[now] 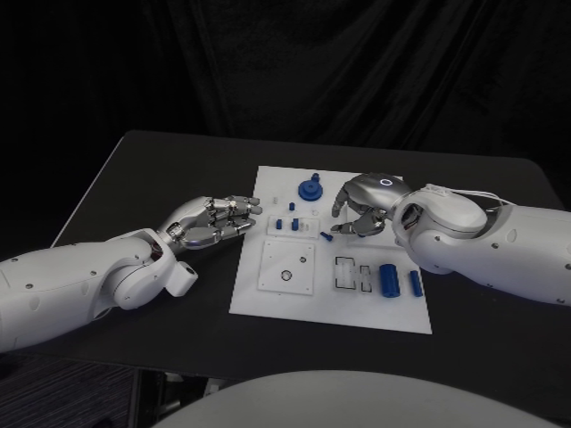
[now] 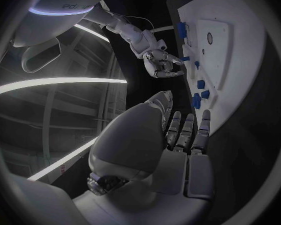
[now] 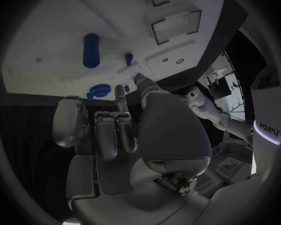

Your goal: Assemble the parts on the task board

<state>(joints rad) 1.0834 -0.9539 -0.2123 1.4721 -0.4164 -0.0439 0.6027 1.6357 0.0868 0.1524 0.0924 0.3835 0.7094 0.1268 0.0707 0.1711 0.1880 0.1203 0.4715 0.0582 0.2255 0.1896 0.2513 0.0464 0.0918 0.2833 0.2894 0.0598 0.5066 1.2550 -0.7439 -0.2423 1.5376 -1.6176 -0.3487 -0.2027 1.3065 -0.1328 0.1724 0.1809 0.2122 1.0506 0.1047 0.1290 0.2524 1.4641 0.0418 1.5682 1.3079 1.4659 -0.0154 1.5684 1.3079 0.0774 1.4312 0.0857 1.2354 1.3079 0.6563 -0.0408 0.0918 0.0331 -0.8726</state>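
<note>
The left hand [image 1: 216, 220] was held open and empty beside the task board [image 1: 299, 308], while the right hand [image 1: 363, 203], fingers apart over small blue parts [image 1: 326, 237] lying there, could have knocked them astray.

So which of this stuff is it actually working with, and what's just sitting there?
Part of the job:
- task board
- blue round knob
- blue cylinder and blue bar, lying on the board
- small blue pieces
- right hand over the board
- left hand beside the board

Just there:
- black table
</note>
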